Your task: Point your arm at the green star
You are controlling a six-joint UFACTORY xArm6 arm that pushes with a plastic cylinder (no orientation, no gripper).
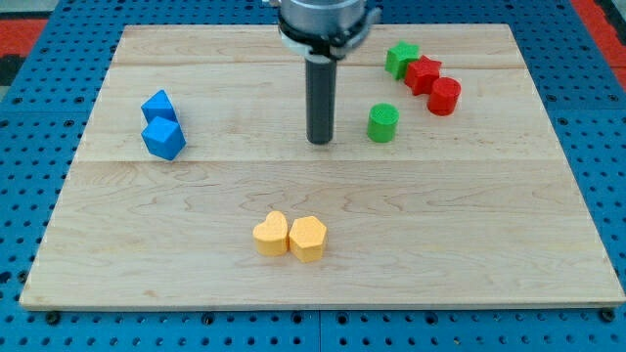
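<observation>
Standing upright over the middle of the pale wooden board (323, 284), the straight dark rod ends in my tip (321, 143), which rests on the wood with nothing pressed against it; being a plain rod, it has no jaws to spread or pinch. Just to the view's right of my tip, with a small gap between them, stands a green cylinder block (382, 123). The green star-shaped block (401, 59) sits further toward the view's top right, well apart from my tip, and touches a red star-shaped block (423, 74) on its lower right side. A red cylinder block (444, 96) sits just beside that red star, lower and to the view's right, so the three form a short diagonal chain. On the view's left, two blue blocks lie touching one another: an upper blue angular block (157, 106) and a lower blue cube-like block (163, 139). Near the view's bottom centre, a yellow heart-shaped block (271, 234) sits against a yellow hexagon-like block (307, 238). A blue pegboard surface (39, 117) surrounds the board.
</observation>
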